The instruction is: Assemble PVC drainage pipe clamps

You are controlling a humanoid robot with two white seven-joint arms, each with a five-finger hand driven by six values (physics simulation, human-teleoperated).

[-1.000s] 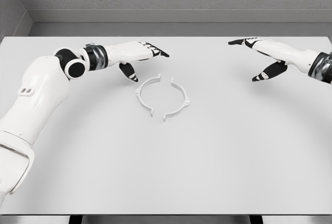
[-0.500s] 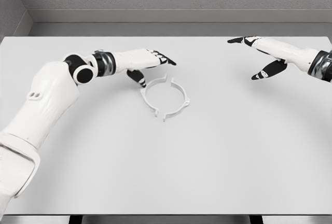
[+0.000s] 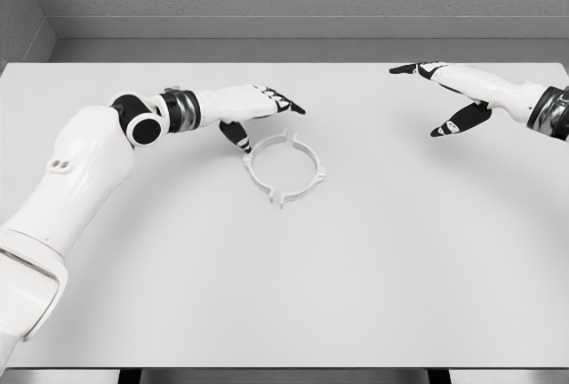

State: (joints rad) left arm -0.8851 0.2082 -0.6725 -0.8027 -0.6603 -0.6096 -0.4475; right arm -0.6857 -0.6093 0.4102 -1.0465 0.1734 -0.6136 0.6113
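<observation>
The clamp ring (image 3: 284, 166) lies flat on the table (image 3: 356, 268), its two white half-shells closed into a near circle with small lugs sticking out at the near and far seams. The left robot hand (image 3: 258, 108) sits just beyond the ring's far-left edge, fingers extended and holding nothing, its dark-tipped thumb (image 3: 236, 134) pointing down at the ring's left rim; whether the thumb actually touches the plastic is hard to tell at this size. The right robot hand (image 3: 444, 95) hangs well to the right of the ring, fingers spread and empty.

The halves look like thin moulded plastic: light, fairly stiff, and smooth enough to skate across the bare table under a sideways nudge. That makes pushing one half unsupported workable, since the left half slides toward the right one, which stays put. The better holds are probably the outer curve of each half, pressed inward from opposite sides, or the protruding lugs at the seams, where fingertips can pinch the joint shut without bending the thin band.
</observation>
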